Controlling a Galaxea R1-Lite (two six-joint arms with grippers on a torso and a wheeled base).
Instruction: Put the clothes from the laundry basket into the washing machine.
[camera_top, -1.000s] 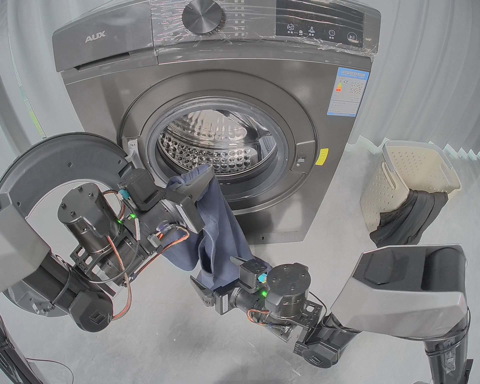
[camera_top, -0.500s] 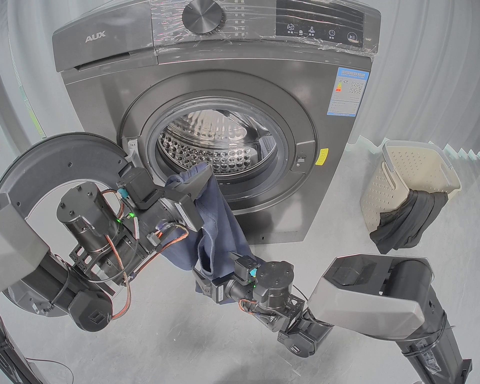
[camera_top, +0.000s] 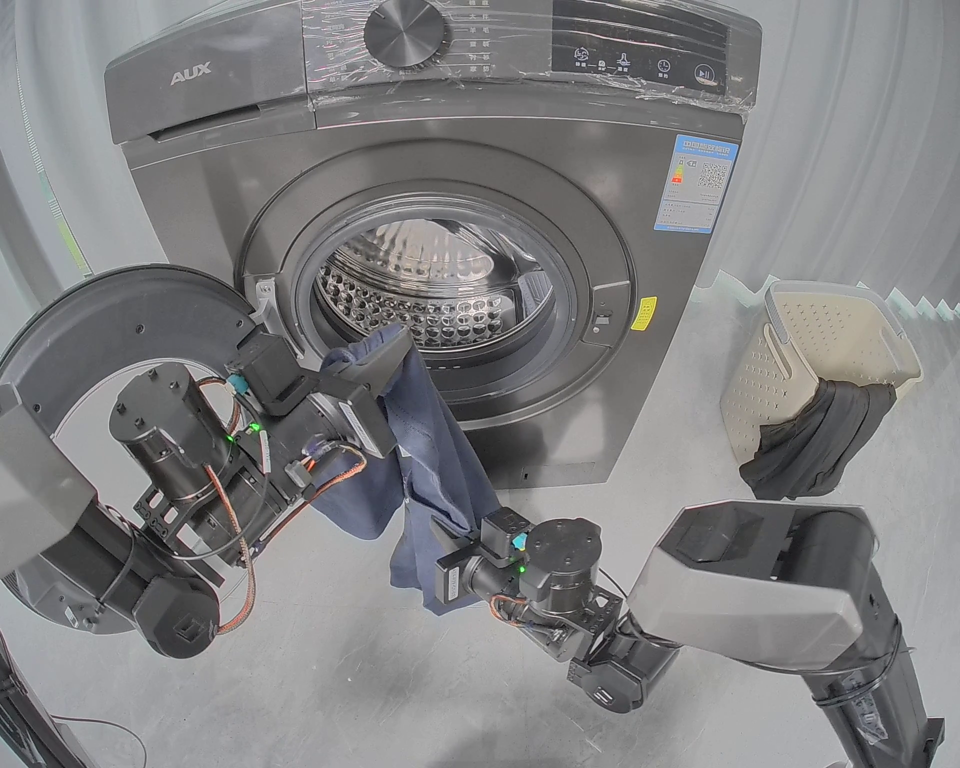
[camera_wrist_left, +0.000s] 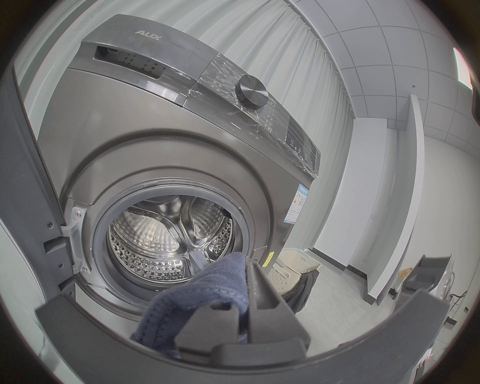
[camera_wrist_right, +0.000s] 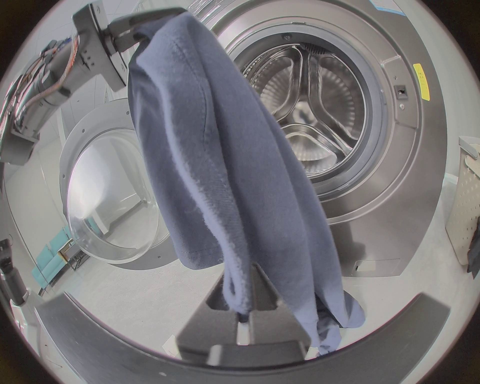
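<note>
One blue cloth (camera_top: 440, 455) hangs between two grippers: left gripper (camera_top: 388, 348) pinches its top, right gripper (camera_top: 448, 570) its lower fold. One dark cloth (camera_top: 815, 440) drapes one basket (camera_top: 850, 325).

The garment (camera_top: 445, 450) hangs from the left gripper (camera_top: 388, 352), its lower fold caught in the right gripper (camera_top: 447, 565) below. The drum opening (camera_top: 435, 285) lies just beyond the left gripper, the open door (camera_top: 120, 310) to its left. The laundry basket (camera_top: 840, 330) stands well right of the right gripper, another cloth (camera_top: 815, 440) draped over its rim.
</note>
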